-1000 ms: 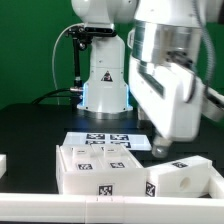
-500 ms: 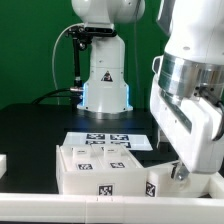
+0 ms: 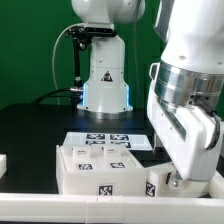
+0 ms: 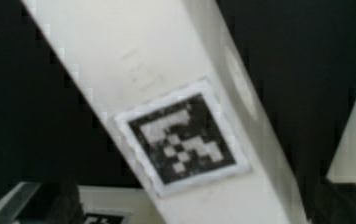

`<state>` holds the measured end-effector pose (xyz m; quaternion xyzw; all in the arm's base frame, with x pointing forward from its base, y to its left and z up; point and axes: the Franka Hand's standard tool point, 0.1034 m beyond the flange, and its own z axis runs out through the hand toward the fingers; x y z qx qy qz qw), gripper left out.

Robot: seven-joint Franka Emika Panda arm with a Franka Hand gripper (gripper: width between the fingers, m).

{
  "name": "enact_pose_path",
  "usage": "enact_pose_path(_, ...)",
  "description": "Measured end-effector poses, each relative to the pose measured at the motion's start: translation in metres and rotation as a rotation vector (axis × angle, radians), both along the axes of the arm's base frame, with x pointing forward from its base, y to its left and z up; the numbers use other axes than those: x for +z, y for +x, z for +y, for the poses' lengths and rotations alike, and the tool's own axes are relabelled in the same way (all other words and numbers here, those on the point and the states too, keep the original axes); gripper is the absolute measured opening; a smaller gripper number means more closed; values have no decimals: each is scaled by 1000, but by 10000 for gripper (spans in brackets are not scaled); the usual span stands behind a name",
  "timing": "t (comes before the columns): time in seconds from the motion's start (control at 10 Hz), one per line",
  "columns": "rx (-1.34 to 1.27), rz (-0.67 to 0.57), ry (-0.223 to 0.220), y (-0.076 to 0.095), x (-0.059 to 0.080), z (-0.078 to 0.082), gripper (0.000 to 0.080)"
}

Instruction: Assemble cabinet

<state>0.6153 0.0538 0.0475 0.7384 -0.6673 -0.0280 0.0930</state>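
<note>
Assembly looks well along: 2 white cabinet pieces lie unjoined on the desk [image 3: 30, 125], a large box [image 3: 95, 172] and, just beside it toward the exterior view's right, a narrower piece [image 3: 200, 182]. The 1 gripper [image 3: 177, 178] hangs over that narrower piece, jaws wide apart, clamping nothing; only joining that piece to the box is left to do

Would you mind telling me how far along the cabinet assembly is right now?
Done: the doors look fitted in the box; the box and long piece are separate parts. In hand: the open fingers hover at the long piece, not gripping. Left: grasping the long piece and joining it to the box.
</note>
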Motion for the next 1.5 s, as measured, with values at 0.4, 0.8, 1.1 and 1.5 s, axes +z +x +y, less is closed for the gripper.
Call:
enact_pose_path(0.4, -3, -11, -5, 2, 1, -5, 290)
enact_pose_path(0.8, -57, -99, 23, -13, 29, -19, 290)
enact_pose_path(1.1, -102, -124, 63, -26, 55, -25, 290)
enact_pose_path(1.5, -62, -105, 66, -23, 59, -36, 290)
